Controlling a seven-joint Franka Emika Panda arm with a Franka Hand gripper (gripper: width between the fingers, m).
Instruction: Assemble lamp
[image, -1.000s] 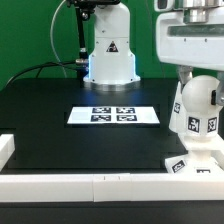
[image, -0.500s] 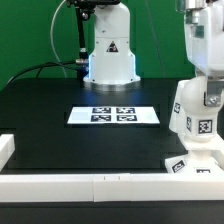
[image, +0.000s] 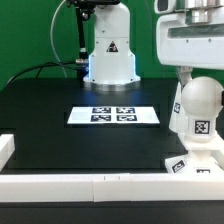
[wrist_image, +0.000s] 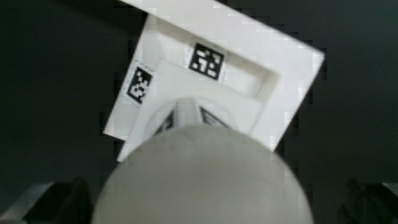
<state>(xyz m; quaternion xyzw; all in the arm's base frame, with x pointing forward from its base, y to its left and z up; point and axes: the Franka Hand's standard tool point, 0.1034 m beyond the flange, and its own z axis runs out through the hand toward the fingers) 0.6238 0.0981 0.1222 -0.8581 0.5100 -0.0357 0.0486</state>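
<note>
At the exterior view's left, a white rail (image: 6, 149) lies along the near edge of the black worktop (image: 45, 105). The marker board (image: 113, 115) lies flat mid-worktop. At the right near corner the lamp base (image: 196, 161) carries the bulb (image: 198, 102) upright on its stem. Just above the bulb, the claw (image: 198, 74) hangs with fingers (wrist_image: 61, 200) spread apart, holding nothing.

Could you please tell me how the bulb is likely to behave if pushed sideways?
The bulb looks like rigid matte plastic, so it is probably stiff and not slippery. Seated on the flat square base, it likely won't roll, though a high push might tip both.
</note>
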